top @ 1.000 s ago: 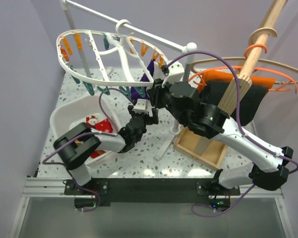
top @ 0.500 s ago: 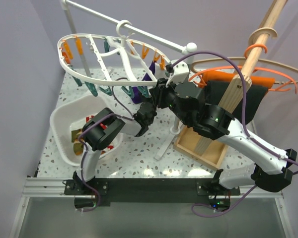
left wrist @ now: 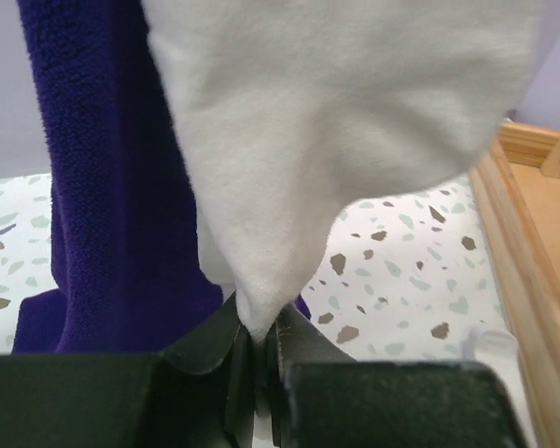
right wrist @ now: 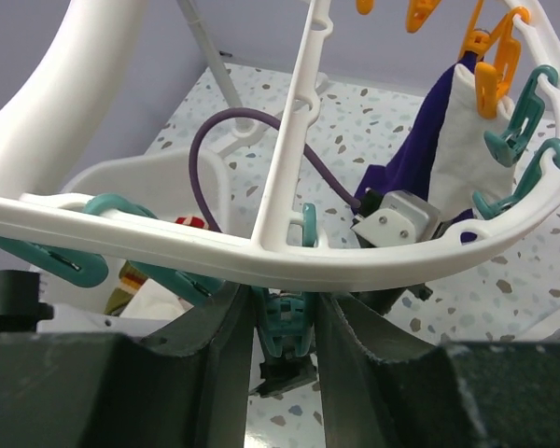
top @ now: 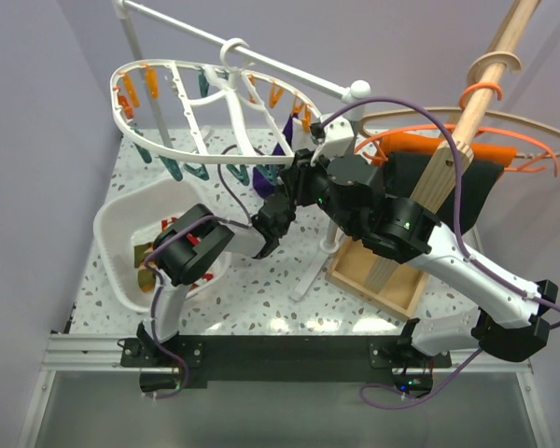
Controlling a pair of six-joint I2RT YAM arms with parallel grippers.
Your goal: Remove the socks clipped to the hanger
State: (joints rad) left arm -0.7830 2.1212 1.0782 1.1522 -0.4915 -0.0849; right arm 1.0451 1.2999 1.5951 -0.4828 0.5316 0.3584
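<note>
The left tool is pinched shut on the very tip of the white sock, which hangs straight above it. The purple sock hangs just left of the tool, touching the white one. That bite is thin, so I would draw down steadily rather than jerk, and avoid dragging the purple sock along. The left arm is folded, with its elbow over the tub and its forearm reaching up and right under the hanger.

The right tool is clamped on a teal clip just beneath the rim. The white sock's orange clip sits up and right of it. By my reading this grip braces the frame, so it should hold firm against the pull. The right arm stretches in a long diagonal from its base to the rim.
</note>
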